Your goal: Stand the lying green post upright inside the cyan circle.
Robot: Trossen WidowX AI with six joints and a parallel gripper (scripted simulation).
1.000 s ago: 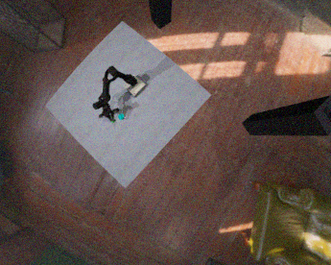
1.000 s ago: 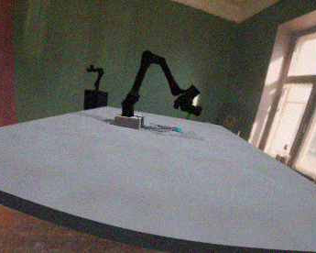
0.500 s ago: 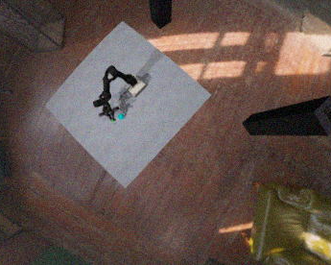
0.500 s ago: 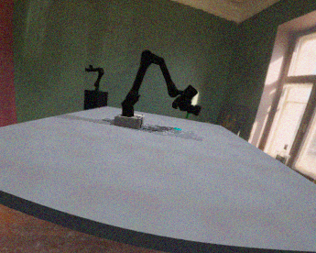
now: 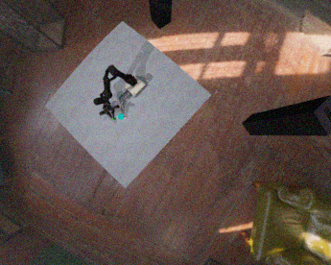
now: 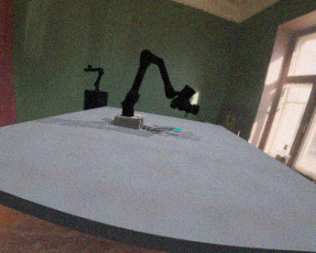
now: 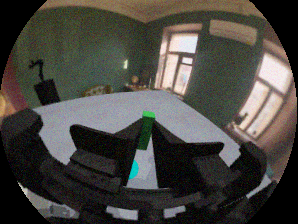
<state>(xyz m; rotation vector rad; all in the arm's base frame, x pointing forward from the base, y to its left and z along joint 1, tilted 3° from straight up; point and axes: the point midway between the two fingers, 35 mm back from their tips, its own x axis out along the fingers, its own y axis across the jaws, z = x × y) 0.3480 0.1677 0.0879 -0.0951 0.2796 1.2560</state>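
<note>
The green post (image 7: 145, 134) (image 5: 114, 119) is held between the fingertips. In the wrist view its bright end is up and its darker long side runs downward, so it looks roughly upright, with a slight lean. My gripper (image 7: 147, 122) is shut on it. In the exterior view a small green part of the post (image 6: 186, 115) shows under the dark gripper, raised above the table. The cyan circle (image 5: 121, 116) (image 6: 177, 129) (image 7: 134, 169) lies flat on the table, a little to the side of the post, partly hidden by the left finger in the wrist view. The post's lower end is hard to make out.
The grey table (image 5: 132, 154) (image 6: 163, 183) (image 7: 90, 110) carries the arm's pale base (image 5: 135, 88) (image 6: 128, 121). Shadows of the arm fall near the circle. A second small dark arm on a black stand (image 6: 95, 99) (image 7: 47, 91) is beyond the table.
</note>
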